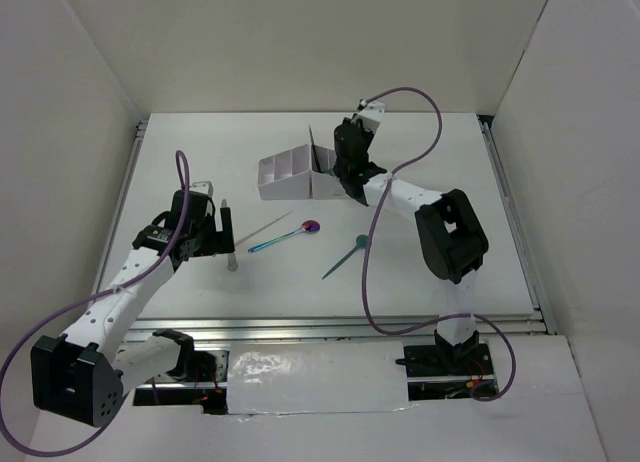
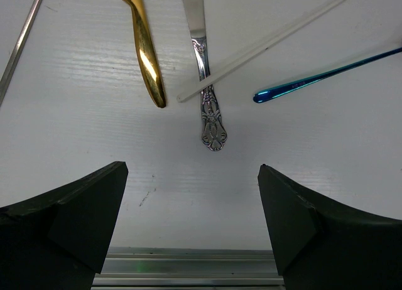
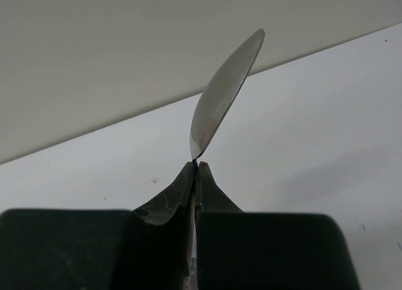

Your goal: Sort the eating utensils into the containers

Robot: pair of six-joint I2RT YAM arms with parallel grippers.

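A silver spoon (image 3: 223, 92) stands bowl-up, pinched in the right gripper (image 3: 196, 169) beside the right end of the white divided box (image 1: 288, 177). Ahead of the wide-spread left gripper (image 2: 193, 171) lie a gold handle (image 2: 146, 51), an ornate silver handle (image 2: 210, 114) crossed by a pale stick (image 2: 270, 39), and, rightward, a blue handle (image 2: 314, 80). A teal spoon (image 1: 345, 257) lies well apart from both.

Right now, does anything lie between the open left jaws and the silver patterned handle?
Nothing visible: bare table separates the jaws of the left gripper from the silver handle. Farther up, a thin pale stick crosses that handle.
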